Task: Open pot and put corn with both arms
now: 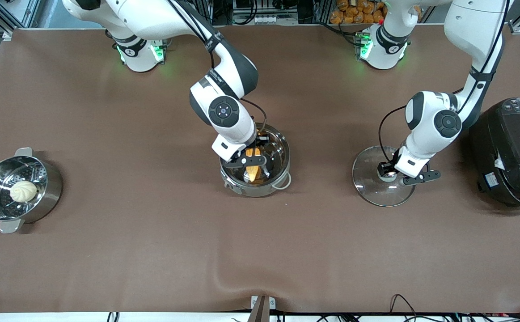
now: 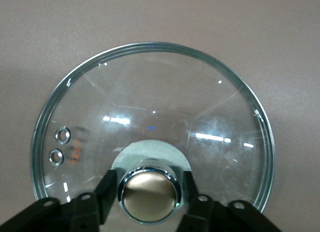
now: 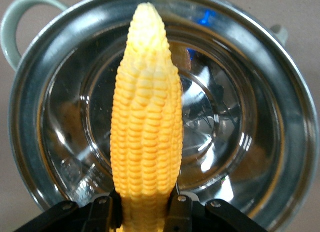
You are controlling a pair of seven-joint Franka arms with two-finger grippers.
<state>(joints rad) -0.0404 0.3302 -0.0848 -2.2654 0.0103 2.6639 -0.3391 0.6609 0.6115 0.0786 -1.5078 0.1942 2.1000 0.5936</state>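
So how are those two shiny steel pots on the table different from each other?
The pot under the right gripper has thin wire loop handles; the steamer pot at the right arm's end of the table has flat tab handles. The first has corn held over it; the second holds a whitish bun on a perforated insert. Both are round and uncovered.

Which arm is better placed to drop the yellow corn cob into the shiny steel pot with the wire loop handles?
Right. The right gripper is shut on the yellow corn cob directly over the open shiny steel pot. The left gripper is at the knob of the round glass lid, which lies on the table beside the pot.
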